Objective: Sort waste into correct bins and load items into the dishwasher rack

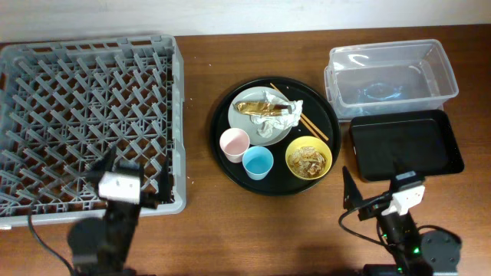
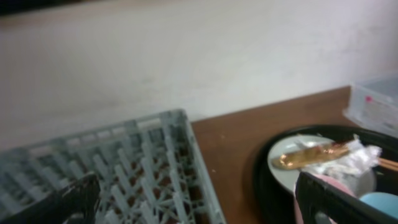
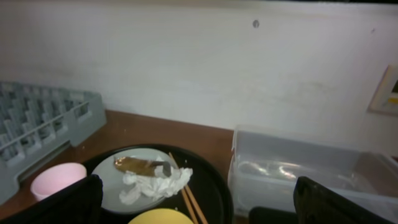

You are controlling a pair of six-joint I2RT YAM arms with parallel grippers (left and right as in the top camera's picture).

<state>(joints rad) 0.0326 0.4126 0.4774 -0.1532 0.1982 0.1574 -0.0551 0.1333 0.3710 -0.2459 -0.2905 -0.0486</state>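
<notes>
Spots chopsticks (image 1: 314, 127) slanting across plate (image 1: 239, 116), far-left to near-right. Finds left gripper (image 1: 135, 179) and right gripper (image 1: 374, 181) gaping wide, holding nothing.

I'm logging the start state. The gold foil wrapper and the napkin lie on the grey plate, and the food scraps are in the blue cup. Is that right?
One detail is wrong. The food scraps are in the yellow bowl, not the blue cup, which looks empty. The overhead view shows this. The gold foil wrapper and the napkin do lie on the grey plate.
</notes>
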